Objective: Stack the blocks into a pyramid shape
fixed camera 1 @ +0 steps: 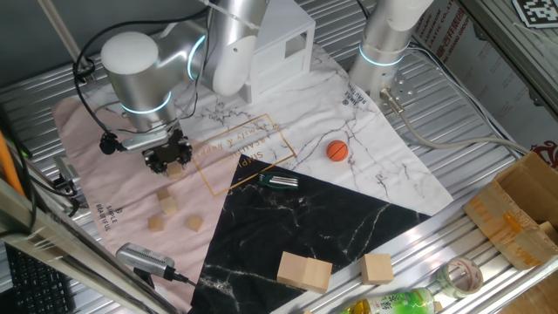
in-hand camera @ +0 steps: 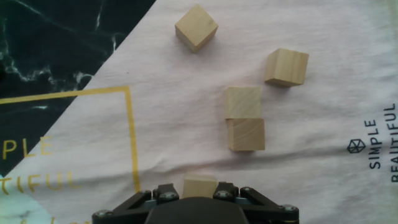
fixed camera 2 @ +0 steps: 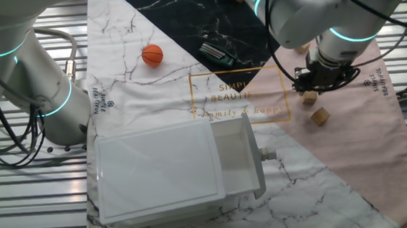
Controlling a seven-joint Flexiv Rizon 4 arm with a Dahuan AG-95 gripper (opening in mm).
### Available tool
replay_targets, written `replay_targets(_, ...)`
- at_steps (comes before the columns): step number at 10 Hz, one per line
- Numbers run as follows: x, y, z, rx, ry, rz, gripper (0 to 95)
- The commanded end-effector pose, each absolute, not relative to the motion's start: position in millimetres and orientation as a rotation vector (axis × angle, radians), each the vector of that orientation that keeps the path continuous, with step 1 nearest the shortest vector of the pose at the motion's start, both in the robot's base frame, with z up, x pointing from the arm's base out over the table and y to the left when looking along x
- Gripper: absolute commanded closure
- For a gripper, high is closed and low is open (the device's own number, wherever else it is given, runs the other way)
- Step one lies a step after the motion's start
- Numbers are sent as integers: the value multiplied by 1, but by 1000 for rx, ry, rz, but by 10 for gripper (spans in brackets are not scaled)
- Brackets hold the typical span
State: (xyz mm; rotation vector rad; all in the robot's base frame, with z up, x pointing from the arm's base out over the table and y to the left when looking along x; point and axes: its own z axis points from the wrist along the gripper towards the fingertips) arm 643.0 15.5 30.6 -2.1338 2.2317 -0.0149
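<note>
My gripper (in-hand camera: pixel 199 188) is shut on one small tan block (in-hand camera: pixel 199 184), held low over the pink cloth. In one fixed view that gripper (fixed camera 1: pixel 172 166) hangs from the silver arm with the block (fixed camera 1: pixel 175 171) at its tips. Ahead in the hand view, two blocks (in-hand camera: pixel 244 102) (in-hand camera: pixel 246 135) lie touching in a line. Two loose blocks (in-hand camera: pixel 286 67) (in-hand camera: pixel 196 27) lie beyond them. The other fixed view shows the gripper (fixed camera 2: pixel 310 91) above a block (fixed camera 2: pixel 309 98), with another block (fixed camera 2: pixel 320 116) on the cloth beside it.
An orange ball (fixed camera 1: pixel 337 150) and a dark-green tool (fixed camera 1: pixel 279 181) lie mid-table. A white box (fixed camera 2: pixel 171 170) stands behind. Two large pale wooden blocks (fixed camera 1: pixel 304 270) (fixed camera 1: pixel 377 268) sit on the black marble mat. A second arm's base (fixed camera 1: pixel 388 44) and a cardboard box (fixed camera 1: pixel 523 209) stand to the right.
</note>
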Motion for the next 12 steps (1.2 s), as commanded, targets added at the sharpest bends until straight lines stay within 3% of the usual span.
replay_targets(1, 642, 14, 29, -2131, 2233, -14, 570)
replay_targets(12, 644, 11, 23, -2085, 2280, -7, 570)
